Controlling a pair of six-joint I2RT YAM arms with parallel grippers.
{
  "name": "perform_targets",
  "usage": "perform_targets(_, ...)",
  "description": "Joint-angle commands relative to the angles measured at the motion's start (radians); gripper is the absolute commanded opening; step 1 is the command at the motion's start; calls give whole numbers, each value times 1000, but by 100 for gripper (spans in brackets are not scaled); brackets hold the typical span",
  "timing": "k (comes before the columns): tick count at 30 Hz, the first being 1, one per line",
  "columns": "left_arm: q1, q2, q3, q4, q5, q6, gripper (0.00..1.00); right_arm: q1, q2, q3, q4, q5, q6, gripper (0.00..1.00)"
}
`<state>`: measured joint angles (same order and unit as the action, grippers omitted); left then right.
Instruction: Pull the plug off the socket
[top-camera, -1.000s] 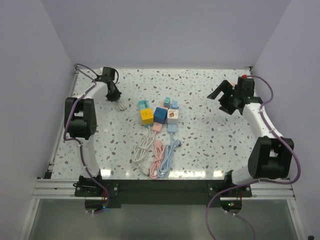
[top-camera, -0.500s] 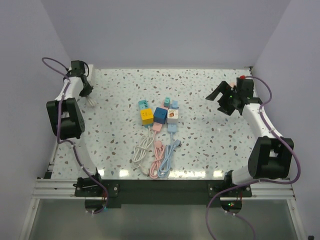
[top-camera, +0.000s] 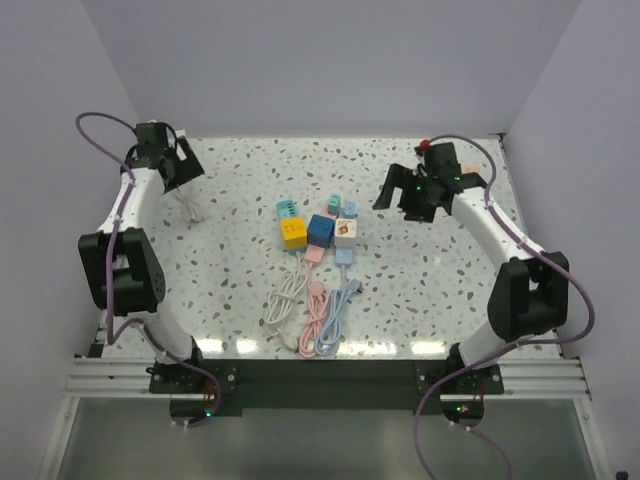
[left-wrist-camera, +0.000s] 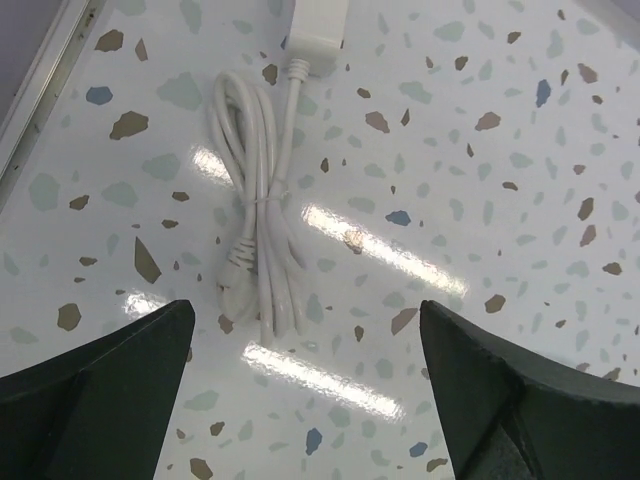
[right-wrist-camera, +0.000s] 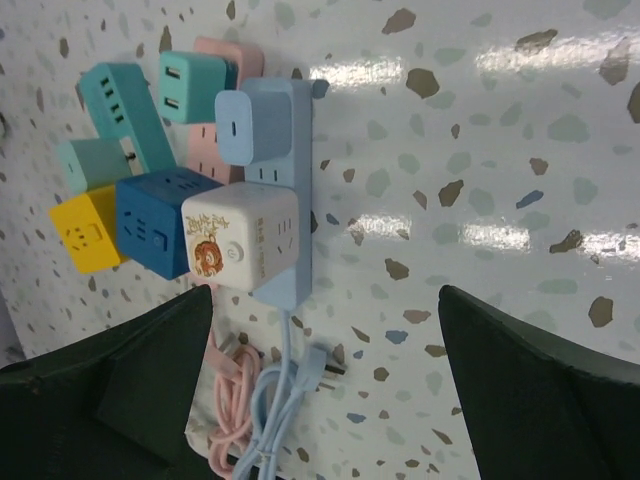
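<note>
Above the table (top-camera: 450, 290), at 2 o'clock from the sockets (top-camera: 318, 228), the right pincer (top-camera: 398, 198) gapes empty, poised for a plug (right-wrist-camera: 240, 240); the left pincer (left-wrist-camera: 305, 305) gapes empty too.

White adapter (left-wrist-camera: 318, 28) partly off-frame

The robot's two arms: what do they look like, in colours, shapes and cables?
The left arm and right arm have white links joined by black joint housings. A purple cable loops along each. The left gripper and right gripper have broad dark fingers. A small red part sits near the right wrist.
</note>
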<state>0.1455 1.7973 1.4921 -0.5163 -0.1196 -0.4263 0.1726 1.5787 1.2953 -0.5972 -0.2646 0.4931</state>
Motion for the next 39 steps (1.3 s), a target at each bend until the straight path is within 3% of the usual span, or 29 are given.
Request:
perform_targets(1, -1, -110, -39, 35, 58, -3, 100, 109, 38, 70, -79, 60, -64, 99)
perform_targets(5, -14, -243, -180, 119, 232, -11, 100, 221, 95, 145, -111, 162, -50, 99)
perform_targets(14, -70, -460, -386, 168, 385, -68, 100, 381, 311, 337, -260, 399, -18, 97)
perform_targets(19, -70, -523, -438, 154, 390, -66, 100, 409, 356, 358, -283, 449, -15, 95)
perform_targets(27, -72, -562, -469, 145, 393, -57, 100, 423, 414, 331, -220, 389, -5, 93)
perform_targets(30, -101, -573, -472, 147, 405, -46, 100, 423, 438, 335, -227, 427, 12, 88)
perform_targets(32, -132, -579, -477, 153, 416, -42, 100, 420, 443, 332, -225, 458, 13, 80)
perform_targets(33, -138, -582, -480, 157, 428, -42, 100, 419, 443, 331, -227, 459, 10, 69)
perform_targets(35, -185, -582, -484, 167, 461, -46, 100, 412, 417, 311, -220, 462, -2, 58)
perform_targets(36, -201, -582, -487, 171, 469, -60, 100, 410, 400, 297, -216, 456, -11, 44)
perform_targets(38, -251, -584, -503, 193, 474, -72, 100, 395, 347, 240, -198, 443, -40, 33)
perform_targets(39, -268, -584, -507, 200, 472, -87, 100, 387, 325, 216, -187, 406, -53, 18)
